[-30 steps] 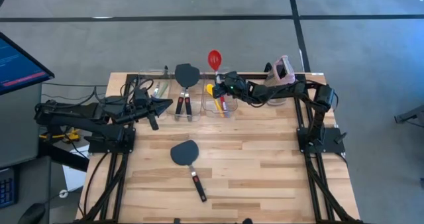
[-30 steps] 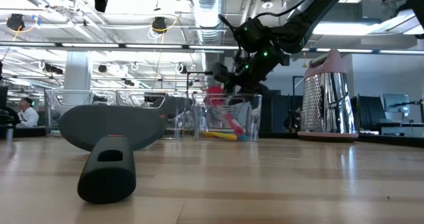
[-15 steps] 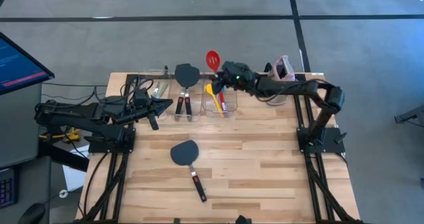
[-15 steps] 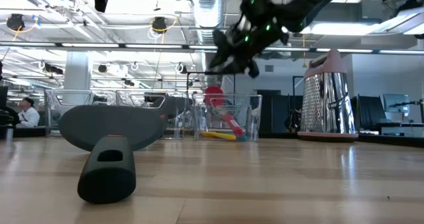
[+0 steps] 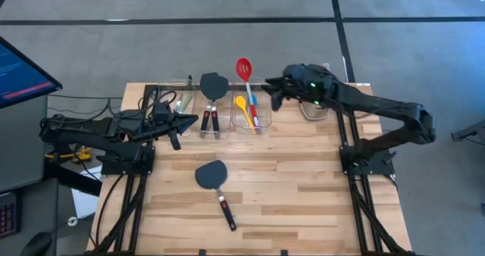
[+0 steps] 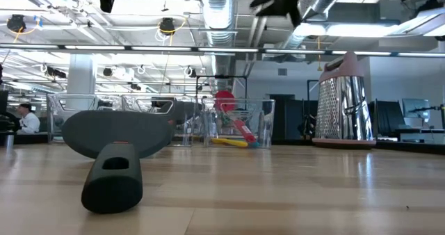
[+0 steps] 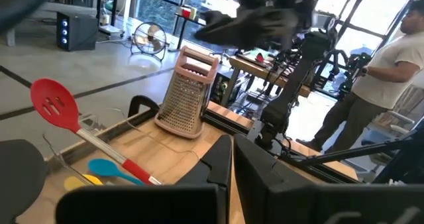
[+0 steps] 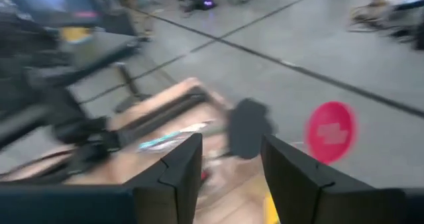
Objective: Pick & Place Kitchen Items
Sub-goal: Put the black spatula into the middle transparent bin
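My right gripper (image 5: 271,92) hovers open and empty, high above the table just right of the right clear bin (image 5: 252,118); its wrist view (image 8: 232,161) shows the gap. In that bin lie a yellow spoon (image 5: 240,103) and a blue spoon (image 5: 252,101). A red slotted spoon (image 5: 244,67) rests with its handle in the bin and its head out over the far rim. Two dark spatulas (image 5: 212,85) lie in the middle bin. A third spatula (image 5: 210,175) lies flat on the table. My left gripper (image 5: 195,120) waits shut by the left bin, which holds thin silvery-green tools (image 5: 179,102).
A beige grater with a pink top (image 6: 344,99) stands at the far right of the table, partly under my right arm in the high view. The three clear bins line the far edge. A person (image 7: 391,65) stands beyond the table. Bare wood (image 5: 303,180) lies toward the near edge.
My right gripper has risen from over the right bin and drawn back toward the table's right edge, empty. The red slotted spoon stays in the bin with its head over the far rim.
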### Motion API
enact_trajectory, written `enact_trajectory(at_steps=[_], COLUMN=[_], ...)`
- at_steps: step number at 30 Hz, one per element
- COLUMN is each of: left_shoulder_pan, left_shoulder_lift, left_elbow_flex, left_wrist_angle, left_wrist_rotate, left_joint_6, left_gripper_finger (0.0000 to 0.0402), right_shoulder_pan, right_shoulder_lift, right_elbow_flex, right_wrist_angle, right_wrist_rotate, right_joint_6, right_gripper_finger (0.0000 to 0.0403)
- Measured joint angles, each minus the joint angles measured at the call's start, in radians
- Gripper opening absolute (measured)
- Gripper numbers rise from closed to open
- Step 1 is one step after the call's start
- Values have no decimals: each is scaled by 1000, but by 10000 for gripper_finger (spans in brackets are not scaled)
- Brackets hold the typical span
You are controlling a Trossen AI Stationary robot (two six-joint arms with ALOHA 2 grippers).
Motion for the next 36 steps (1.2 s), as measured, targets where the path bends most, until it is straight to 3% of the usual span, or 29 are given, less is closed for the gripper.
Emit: enact_trajectory(at_steps=[8, 17, 27, 36], left_shoulder_pan=[0, 0, -29, -180], left_shoulder_lift=[0, 0, 0, 3], left_elbow_flex=[0, 0, 0, 0], left_wrist_angle=[0, -69, -406, -482], left_wrist_rotate=[16, 281, 486, 462], left_joint_6=[0, -174, -415, -419], left_gripper_finger=[6, 4, 3, 3], right_shoulder_pan=[177, 366, 448, 460], right_shoulder_lift=[-131, -120, -50, -6], right_elbow_flex=[0, 0, -2, 0], right_wrist_angle=[-78, -81, -85, -78], right_wrist_rotate=[-65, -69, -67, -66], right_joint_6=[37, 29, 29, 90], right_gripper_finger=[133, 120, 118, 118])
